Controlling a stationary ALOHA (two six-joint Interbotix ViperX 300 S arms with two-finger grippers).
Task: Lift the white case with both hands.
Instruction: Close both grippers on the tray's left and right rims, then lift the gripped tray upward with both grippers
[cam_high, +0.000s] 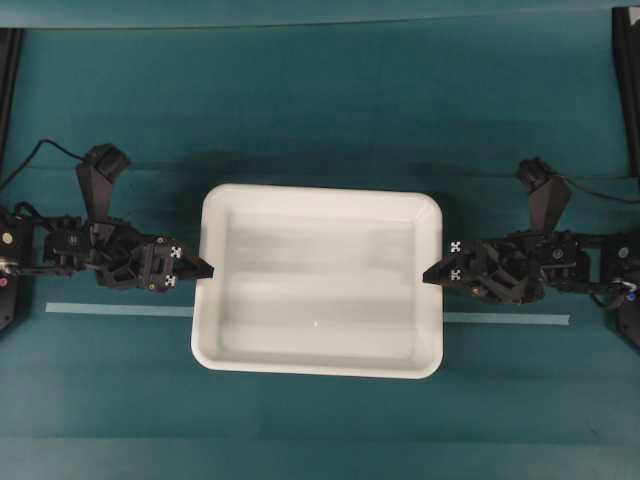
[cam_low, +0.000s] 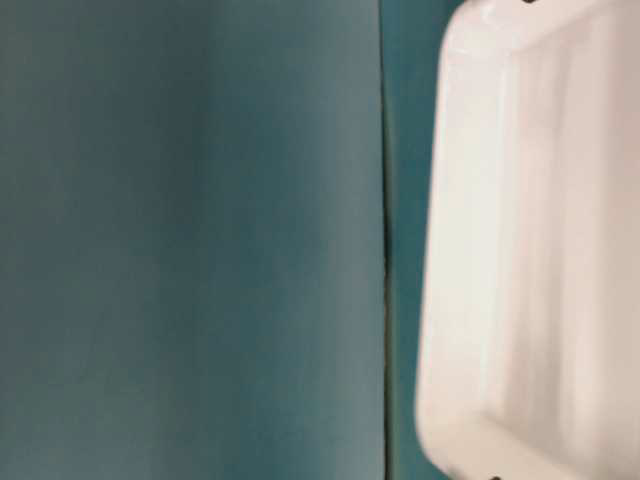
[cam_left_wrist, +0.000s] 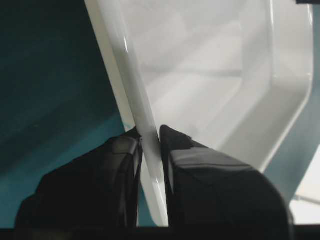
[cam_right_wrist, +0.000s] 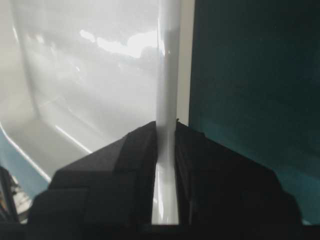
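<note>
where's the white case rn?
Overhead view: the white case sits mid-table between both arms, left gripper and right gripper clamped on its short rims.

Both arms are matte black. The left gripper (cam_high: 205, 268) and the right gripper (cam_high: 431, 271) end in pointed wedge fingers, each wearing small black-and-white square markers. A black cable (cam_high: 45, 148) loops at the upper left; angular camera housings top each wrist.

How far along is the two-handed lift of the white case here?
Done: both grips. The left end effector pinches the case rim on one short side, the right end effector the opposite rim. In hand: the hold. Left: whether the case has cleared the table cannot be told, so the lift may remain.
</note>
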